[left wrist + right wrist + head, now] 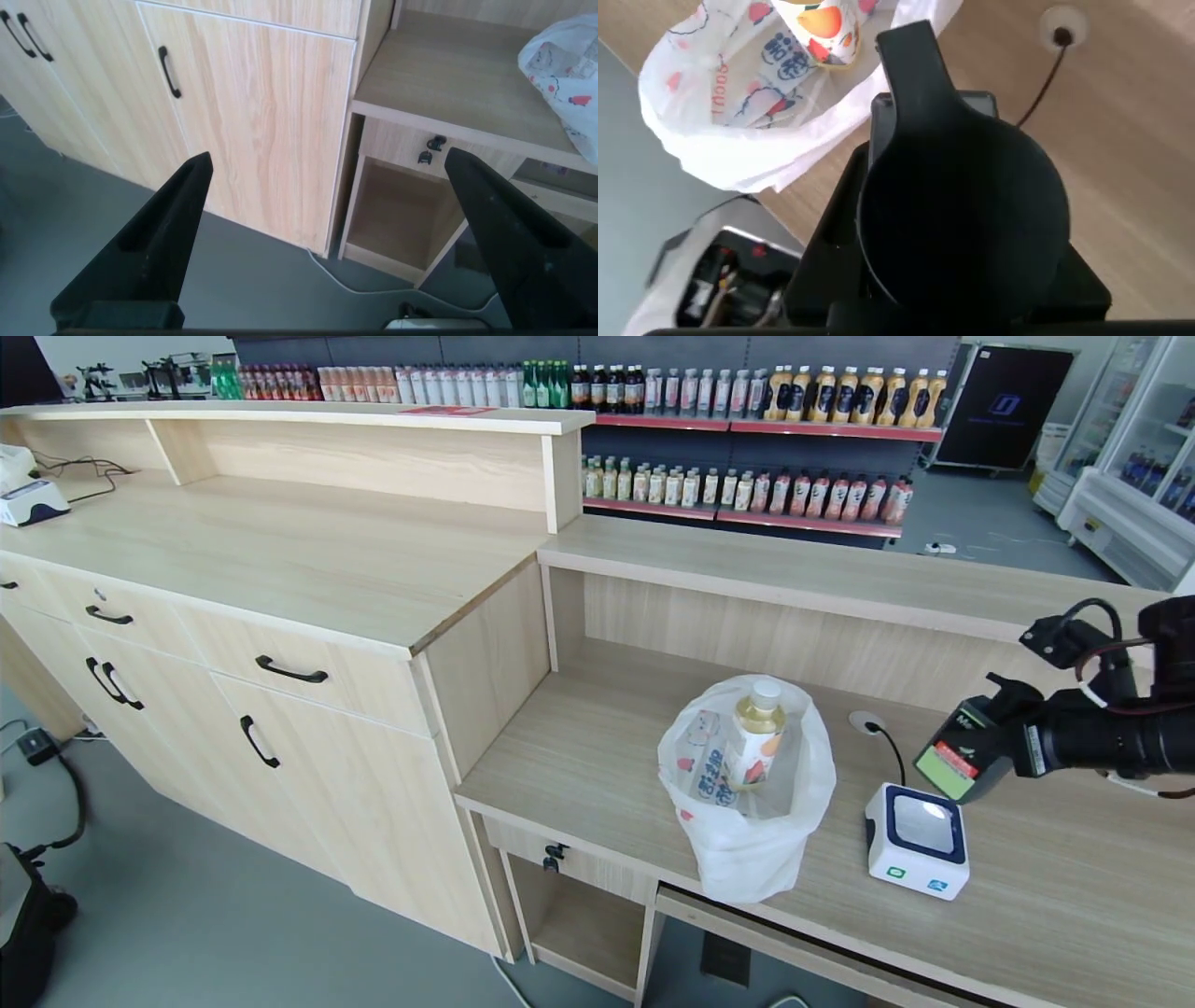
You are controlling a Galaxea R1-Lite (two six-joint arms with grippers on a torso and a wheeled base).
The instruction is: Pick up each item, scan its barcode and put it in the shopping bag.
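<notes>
Jaws on the right arm are clamping shut on a small box (pixel 954 758) (green and red panels on a dark body), holding it tilted in the air above the lower counter (pixel 1074 887). The box is hanging just beside the white scanner (pixel 917 841), a little above and behind its glass window, and is not touching it. A cable is running from the scanner back to a round hole (pixel 866 720) in the counter.

To the scanner's left, the white shopping bag (pixel 742 845) is standing on the counter with its mouth open, and a bottle (pixel 754 739) is already sitting upright inside it. Bag and scanner are near each other but apart.

Jaws on the left arm are standing wide open and holding nothing. They are hanging high in front of the cupboard doors (pixel 252 112), well away from the bag.

The scanning step seems to be over: the box is being carried from the scanner toward the bag but is not yet bagged. I cannot tell where its barcode is sitting. Next, the box needs carrying left over the bag's mouth and releasing beside the bottle without snagging the thin plastic rim.
</notes>
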